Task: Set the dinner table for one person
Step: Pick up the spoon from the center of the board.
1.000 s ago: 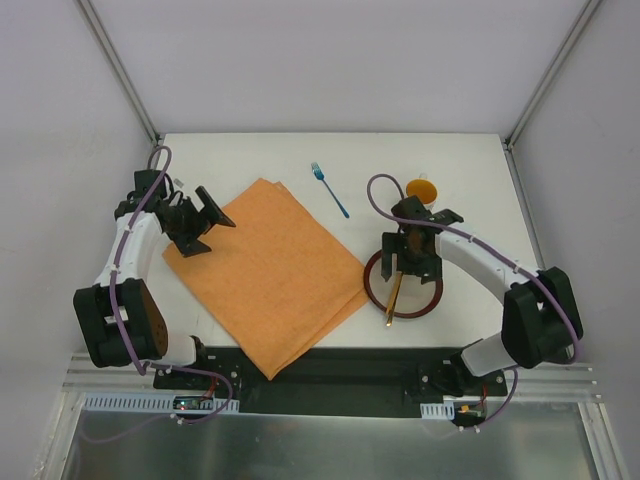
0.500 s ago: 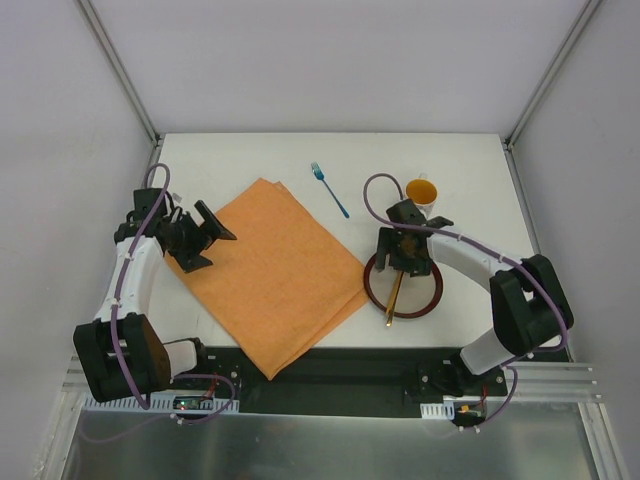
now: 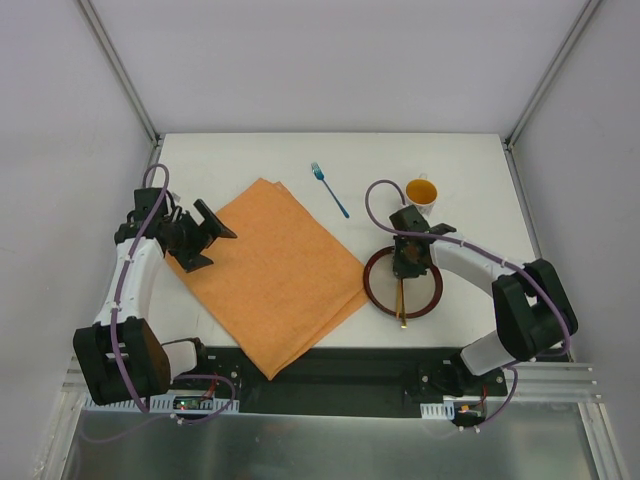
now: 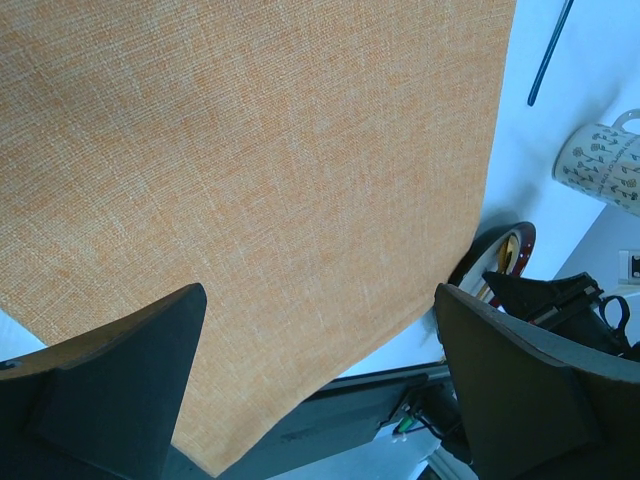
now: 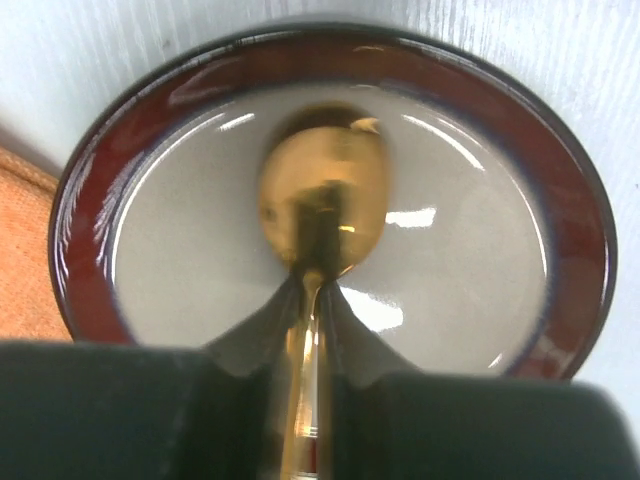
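The bench (image 3: 250,155) is a flat white rectangular top with grey frame posts (image 3: 118,68) rising at its far corners; it fills the middle of the top view, and both arms are mounted at its near edge. An orange placemat (image 3: 270,270) lies corner-on from the centre of the bench to the near edge, with its near corner overhanging that edge. A blue fork (image 3: 330,190) lies beside the placemat's far-right side, toward the far edge. A mug (image 3: 422,192) with an orange interior and a printed pattern of small flowers stands toward the right edge. A plate (image 3: 368,285) with a dark red rim sits between the mug and the near edge. The right jaws are clenched on the handle of a gold spoon (image 3: 401,305), just behind its bowl, which rests at the centre of the plate. One second earlier these jaws stood spread above the plate and partly hid the mug, and the spoon handle slanted toward the near-left; it now points straight at the near edge. The left jaws are released, holding nothing, above the placemat's left corner, slightly nearer the near edge than before.
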Controlling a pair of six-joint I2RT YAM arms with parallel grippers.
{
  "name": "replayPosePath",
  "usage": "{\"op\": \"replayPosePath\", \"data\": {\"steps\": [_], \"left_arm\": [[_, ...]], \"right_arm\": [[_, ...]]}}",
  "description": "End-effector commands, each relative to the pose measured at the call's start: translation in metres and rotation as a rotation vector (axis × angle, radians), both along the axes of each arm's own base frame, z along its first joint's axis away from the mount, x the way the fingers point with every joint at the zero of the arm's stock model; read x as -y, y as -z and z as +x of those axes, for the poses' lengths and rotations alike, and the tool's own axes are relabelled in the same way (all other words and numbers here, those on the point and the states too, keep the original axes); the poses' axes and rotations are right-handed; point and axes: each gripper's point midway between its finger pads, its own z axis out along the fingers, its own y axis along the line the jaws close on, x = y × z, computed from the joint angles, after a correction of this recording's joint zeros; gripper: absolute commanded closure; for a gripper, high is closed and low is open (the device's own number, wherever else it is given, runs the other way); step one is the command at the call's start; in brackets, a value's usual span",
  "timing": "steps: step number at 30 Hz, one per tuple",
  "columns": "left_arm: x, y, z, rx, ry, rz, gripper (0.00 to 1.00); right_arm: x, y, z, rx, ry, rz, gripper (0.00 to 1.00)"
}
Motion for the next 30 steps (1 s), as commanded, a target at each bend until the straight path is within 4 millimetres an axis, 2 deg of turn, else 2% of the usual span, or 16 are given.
{"op": "replayPosePath", "data": {"steps": [1,4,8,11,12,15,16,18,19,21,22,25,26,30], "left_arm": [[0.001,-0.012,0.004,0.032,-0.014,0.019,0.01],[0.002,-0.009,0.003,0.019,-0.018,0.017,0.01],[0.005,-0.004,0.001,0.001,-0.017,0.021,0.01],[0.008,0.000,0.001,-0.012,-0.008,0.031,0.01],[0.009,0.001,0.001,-0.016,-0.006,0.033,0.01],[0.014,0.005,0.003,-0.029,0.011,0.037,0.01],[0.014,0.005,0.004,-0.030,0.011,0.039,0.01],[0.016,0.005,0.007,-0.029,0.025,0.045,0.01],[0.018,0.004,0.008,-0.024,0.031,0.045,0.01],[0.019,0.004,0.008,-0.024,0.038,0.047,0.01],[0.020,0.003,0.008,-0.022,0.040,0.045,0.01],[0.022,0.006,0.005,-0.027,0.049,0.041,0.01],[0.022,0.007,0.004,-0.030,0.051,0.041,0.01],[0.025,0.011,-0.004,-0.036,0.057,0.037,0.01]], "right_arm": [[-0.006,0.004,-0.001,-0.012,-0.018,0.021,0.99],[-0.007,0.005,-0.001,-0.016,-0.030,0.020,0.99],[-0.009,-0.007,0.001,-0.010,-0.040,0.025,0.99],[-0.012,-0.033,0.011,0.040,-0.045,0.040,0.99],[-0.018,-0.052,0.022,0.086,-0.047,0.060,0.99],[-0.021,-0.073,0.031,0.106,-0.060,0.061,0.99],[-0.027,-0.086,0.042,0.134,-0.065,0.073,0.99],[-0.030,-0.094,0.045,0.131,-0.074,0.073,0.99],[-0.035,-0.102,0.054,0.149,-0.076,0.084,0.99],[-0.042,-0.108,0.061,0.155,-0.098,0.096,0.99],[-0.048,-0.111,0.072,0.158,-0.108,0.100,0.99],[-0.062,-0.111,0.087,0.127,-0.175,0.095,0.99],[-0.072,-0.110,0.099,0.110,-0.196,0.099,0.99],[-0.090,-0.108,0.132,0.074,-0.258,0.085,0.99]]}}
